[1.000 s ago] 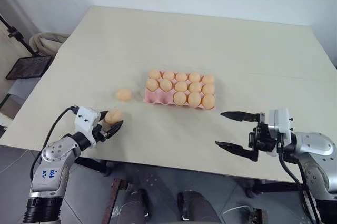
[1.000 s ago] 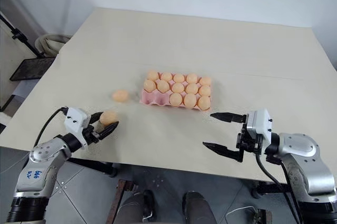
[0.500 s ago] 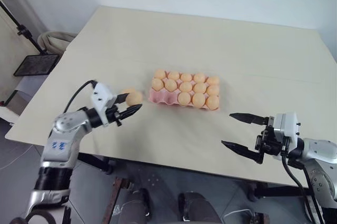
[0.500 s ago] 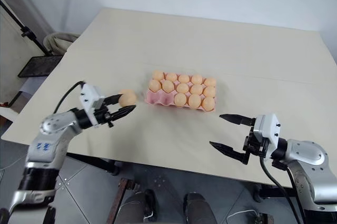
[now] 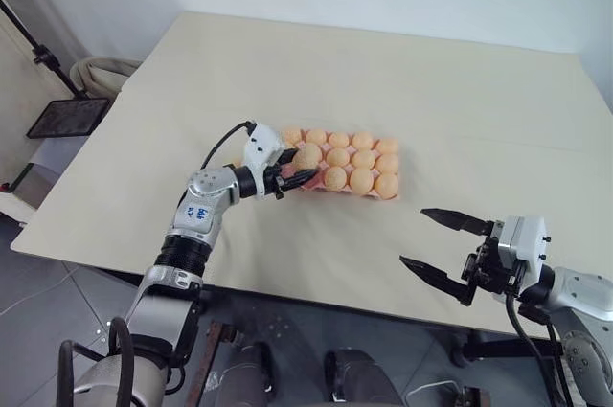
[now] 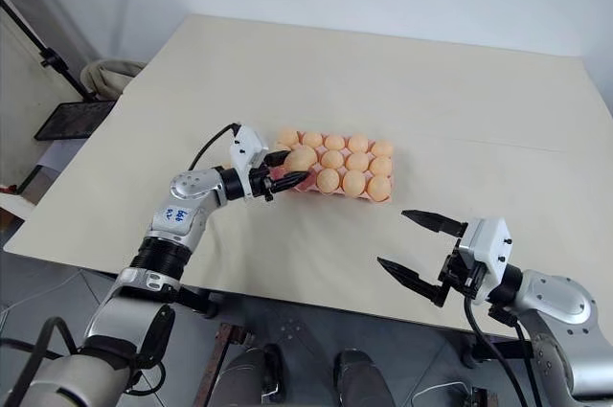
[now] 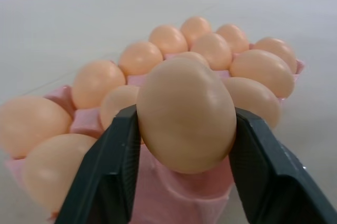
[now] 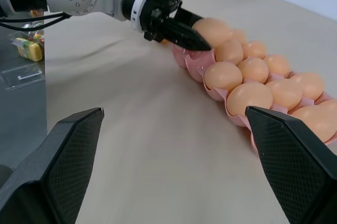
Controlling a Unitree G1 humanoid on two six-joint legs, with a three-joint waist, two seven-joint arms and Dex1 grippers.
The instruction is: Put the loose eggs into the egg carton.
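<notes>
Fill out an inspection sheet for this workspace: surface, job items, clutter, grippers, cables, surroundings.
Surface: beige table, bare around the carton.
Job items: pink egg carton near the table's middle, eggs in most cups; one egg is held over the second cup from the left in the carton's near row.
Clutter: nothing seen on the table.
Grippers: left gripper shut on the egg, a finger pressing each side; right gripper open, holding nothing, over the table's near right edge, apart from the carton.
Cables: black cable looping along the left arm.
Surroundings: pale wall behind; black stand with a tray left of the table; tiled floor.
</notes>
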